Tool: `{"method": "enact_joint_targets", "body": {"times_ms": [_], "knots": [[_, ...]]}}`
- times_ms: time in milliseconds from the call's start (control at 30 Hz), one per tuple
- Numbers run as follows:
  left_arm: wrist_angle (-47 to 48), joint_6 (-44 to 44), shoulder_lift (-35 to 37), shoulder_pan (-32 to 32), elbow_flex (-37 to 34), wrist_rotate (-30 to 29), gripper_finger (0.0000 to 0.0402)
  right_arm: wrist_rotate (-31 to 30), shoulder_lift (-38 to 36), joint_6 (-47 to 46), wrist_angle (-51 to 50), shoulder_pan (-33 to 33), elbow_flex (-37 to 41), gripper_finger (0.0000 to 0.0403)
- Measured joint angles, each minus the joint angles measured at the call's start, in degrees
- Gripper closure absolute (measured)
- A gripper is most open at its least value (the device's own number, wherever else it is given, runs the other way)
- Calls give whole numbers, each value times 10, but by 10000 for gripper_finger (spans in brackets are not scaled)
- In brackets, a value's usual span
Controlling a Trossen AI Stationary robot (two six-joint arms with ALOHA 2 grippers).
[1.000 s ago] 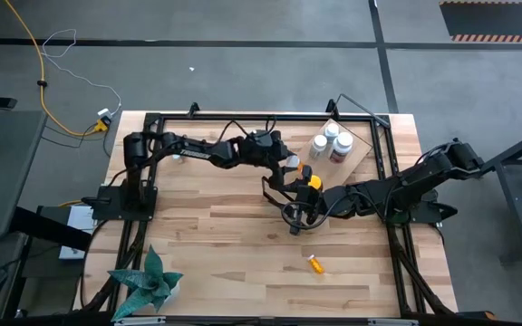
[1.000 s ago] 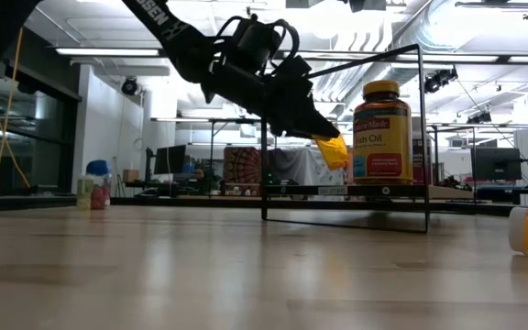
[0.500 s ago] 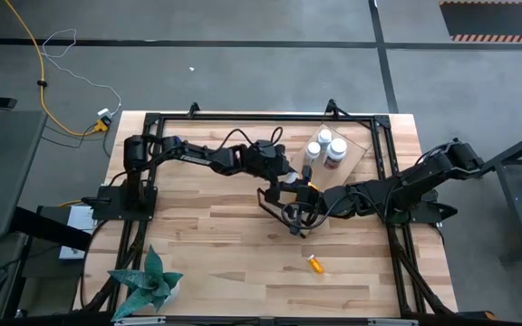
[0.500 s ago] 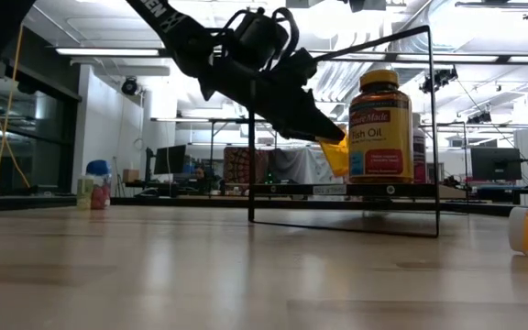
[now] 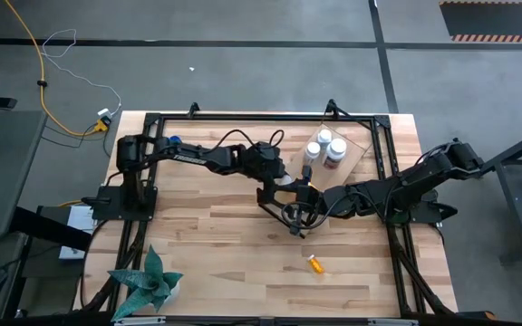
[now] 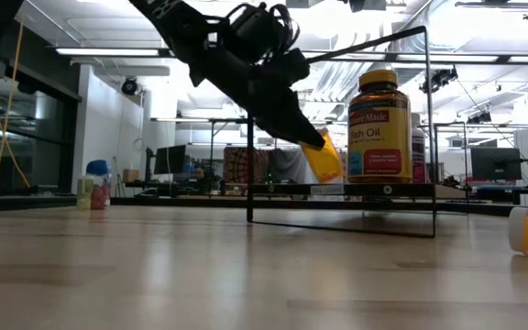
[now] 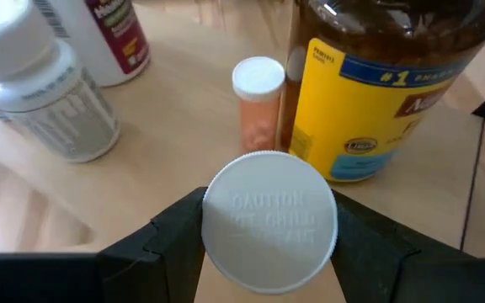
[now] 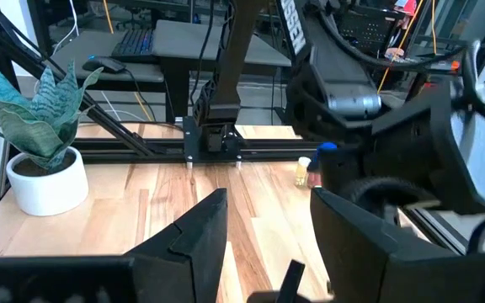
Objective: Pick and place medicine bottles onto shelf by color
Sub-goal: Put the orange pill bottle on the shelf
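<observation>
Orange pill bottle point(image 7: 269, 233) sits clamped in my left tool point(image 7: 268, 240) over the shelf point(image 5: 359, 147); my right tool point(image 8: 268, 223) waits, fingers apart, above the desk point(image 5: 225, 254).

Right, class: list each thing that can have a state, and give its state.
left gripper: shut on held orange bottle
held orange bottle: tilted, in the air, capped
amber bottle: upright on shelf, capped
small orange bottle: upright beside amber bottle, capped
white bottles: upright on shelf
fallen orange bottle: lying on table
right gripper: open, empty
</observation>
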State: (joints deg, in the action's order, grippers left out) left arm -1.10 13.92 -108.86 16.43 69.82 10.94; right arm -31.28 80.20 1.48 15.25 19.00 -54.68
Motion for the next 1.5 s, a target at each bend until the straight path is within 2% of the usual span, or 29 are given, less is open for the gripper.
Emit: {"method": "enact_joint_targets", "body": {"times_ms": [300, 400, 933, 1500], "knots": [[47, 18, 23, 0, -1, -3, 202, 0, 0, -1, 0, 0, 0, 237], [57, 23, 23, -3, 0, -24, 202, 0, 0, -1, 0, 0, 0, 237], [56, 35, 23, -12, 0, -32, 201, 0, 0, 0, 0, 0, 0, 237], [57, 36, 23, -14, 0, -30, 150, 0, 0, 0, 0, 0, 0, 237]]}}
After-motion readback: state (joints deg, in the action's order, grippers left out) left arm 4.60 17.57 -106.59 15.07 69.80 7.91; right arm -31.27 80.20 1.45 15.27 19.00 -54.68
